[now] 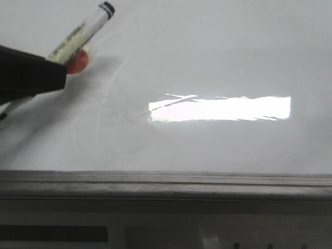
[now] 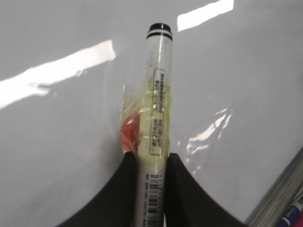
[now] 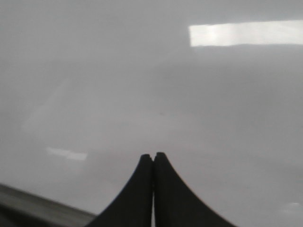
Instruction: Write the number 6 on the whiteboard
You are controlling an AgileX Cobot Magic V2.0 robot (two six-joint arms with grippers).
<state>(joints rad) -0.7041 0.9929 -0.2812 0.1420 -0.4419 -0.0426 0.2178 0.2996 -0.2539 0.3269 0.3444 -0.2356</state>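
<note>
The whiteboard [image 1: 207, 62] fills the front view, glossy white with faint smears. No black line of the number 6 shows on it in any view. My left gripper [image 1: 63, 72] comes in from the left, shut on a marker [image 1: 85, 31] that slants up and away, its black-ringed end [image 1: 107, 8] uppermost. In the left wrist view the left gripper [image 2: 152, 158] clamps the marker [image 2: 158, 85] on its barcode label; yellowish tape and an orange-red lump [image 2: 129, 132] cling to the barrel. My right gripper [image 3: 153, 155] hangs over bare whiteboard [image 3: 94, 71], shut on nothing.
A grey metal edge rail [image 1: 166, 181] runs along the board's near side. A bright rectangular light glare [image 1: 220, 109] lies right of centre. Beyond the rail [image 2: 284, 194] in the left wrist view lie the ends of other pens [image 2: 293, 215].
</note>
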